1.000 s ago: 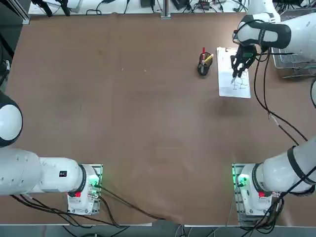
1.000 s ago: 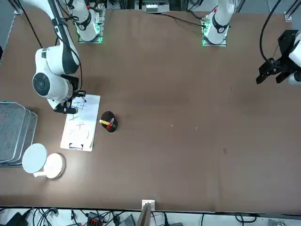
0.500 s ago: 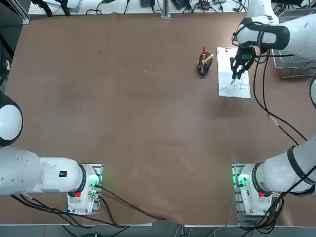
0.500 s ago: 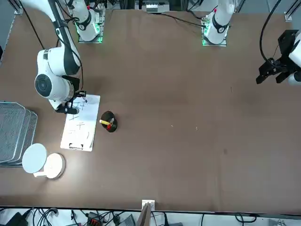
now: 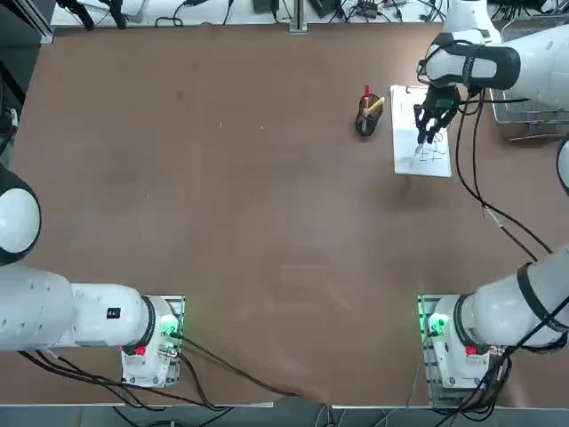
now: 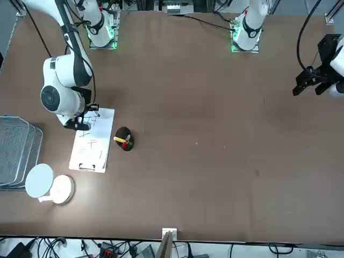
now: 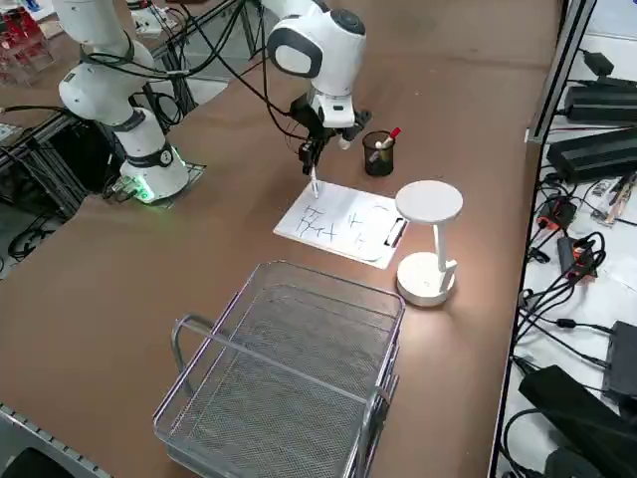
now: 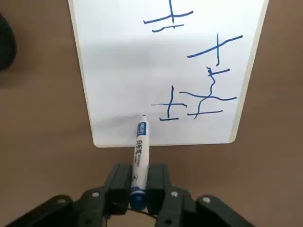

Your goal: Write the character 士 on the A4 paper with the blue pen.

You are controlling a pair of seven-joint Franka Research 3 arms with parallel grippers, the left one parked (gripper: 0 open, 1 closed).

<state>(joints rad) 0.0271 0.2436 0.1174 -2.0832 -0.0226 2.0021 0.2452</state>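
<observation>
The right jaws [image 8: 139,189] grip the blue pen [image 8: 141,156], its tip pointing away from them over the A4 paper [image 8: 142,71].

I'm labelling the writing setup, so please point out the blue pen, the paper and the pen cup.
Blue pen [image 8: 141,158]: right wrist view, on its white barrel.
Paper [image 8: 123,71]: right wrist view, on a blank part.
Pen cup [image 7: 378,159]: right side view, on its dark side.

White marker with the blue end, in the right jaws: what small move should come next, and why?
Probably lower its tip onto a bare patch: the right gripper grips the white, blue-ended marker over the white paper sheet, beside finished blue strokes.
</observation>
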